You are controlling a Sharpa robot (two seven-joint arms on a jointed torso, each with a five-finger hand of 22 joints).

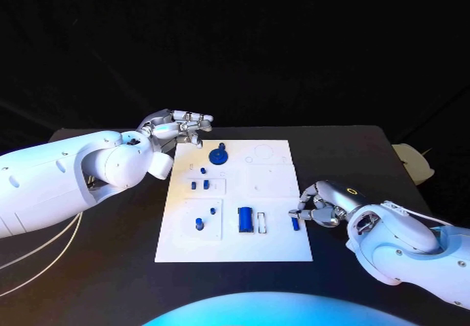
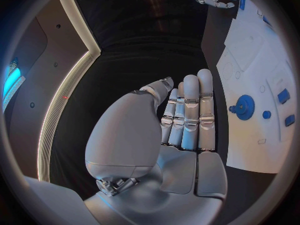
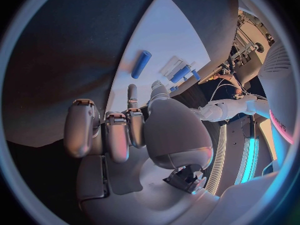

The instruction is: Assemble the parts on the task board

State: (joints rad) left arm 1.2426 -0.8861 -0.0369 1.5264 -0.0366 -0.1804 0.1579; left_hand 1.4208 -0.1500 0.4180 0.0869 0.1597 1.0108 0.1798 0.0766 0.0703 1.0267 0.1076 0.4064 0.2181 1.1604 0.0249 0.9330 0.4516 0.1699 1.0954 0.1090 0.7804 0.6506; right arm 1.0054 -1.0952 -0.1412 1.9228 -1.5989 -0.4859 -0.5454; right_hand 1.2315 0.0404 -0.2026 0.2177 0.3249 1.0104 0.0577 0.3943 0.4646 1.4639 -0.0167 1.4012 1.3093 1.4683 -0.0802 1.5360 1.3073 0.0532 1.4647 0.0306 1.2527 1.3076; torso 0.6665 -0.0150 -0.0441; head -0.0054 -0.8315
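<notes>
Dim room, black surrounds; overhead light glares off the white task board (image 1: 235, 204); fisheye wrist views bend edges, rims dark

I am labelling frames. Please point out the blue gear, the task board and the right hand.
blue gear (image 1: 219, 157), head view, on its disc.
task board (image 1: 264, 248), head view, on bare near plate.
right hand (image 1: 320, 205), head view, on its middle.

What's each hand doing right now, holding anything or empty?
Left hand: open, fingers straight, holding nothing, beside the task board.
Right hand: fingers curled at the board's edge by a small blue part; a hold cannot be told.
</notes>
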